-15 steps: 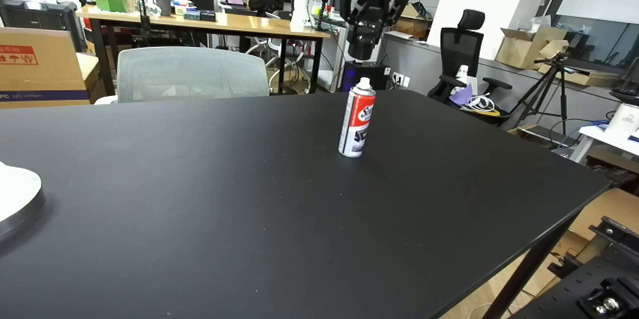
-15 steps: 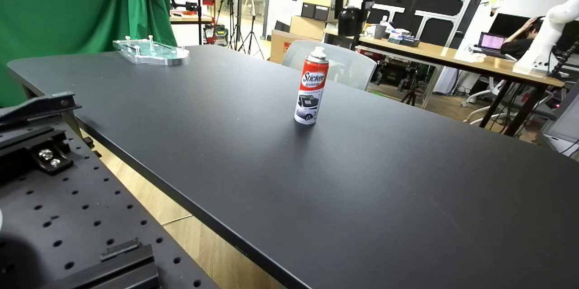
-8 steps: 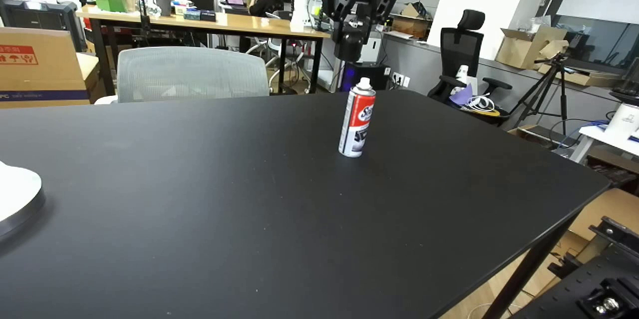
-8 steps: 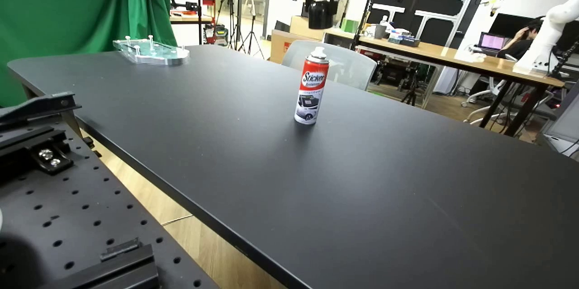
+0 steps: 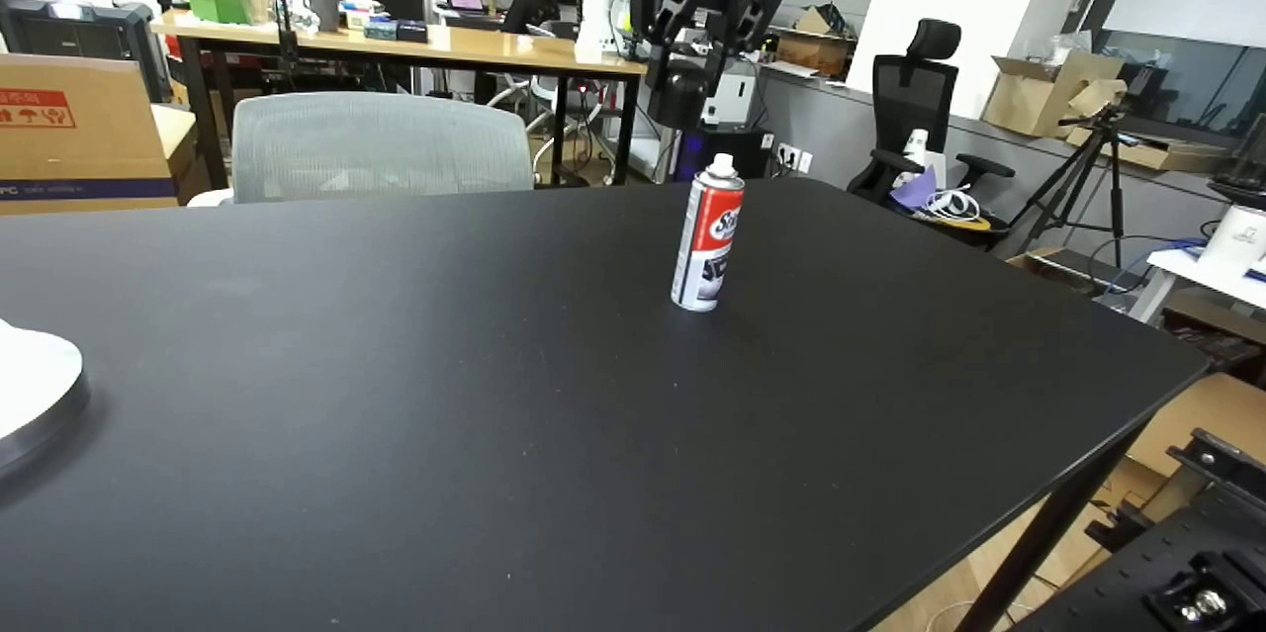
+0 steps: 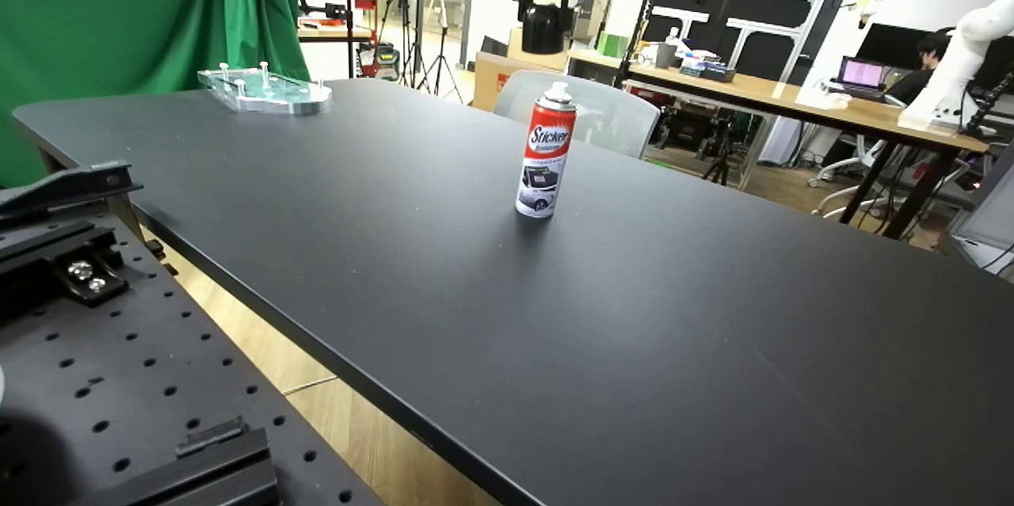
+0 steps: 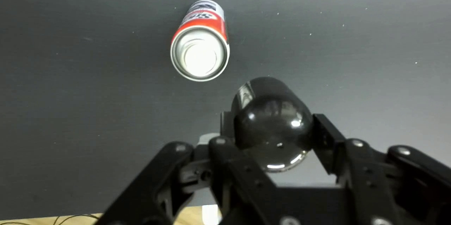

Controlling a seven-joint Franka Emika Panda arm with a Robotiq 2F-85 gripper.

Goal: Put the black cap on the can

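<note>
The can stands upright on the black table in both exterior views. It has a red and white label and a white nozzle on top. In the wrist view the can is seen from above, ahead and to the left of the cap. My gripper is shut on the black cap and holds it in the air, higher than the can's top and apart from it. The cap also shows in an exterior view and, glossy, between both fingers in the wrist view. Its underside is hidden.
The black table carries a clear board with pegs and a white round-edged object. A grey mesh chair stands behind the table. A perforated black plate lies beside the table edge.
My gripper, holding the cap, has moved leftward in both exterior views, much less in the last half second. The can has not moved.
</note>
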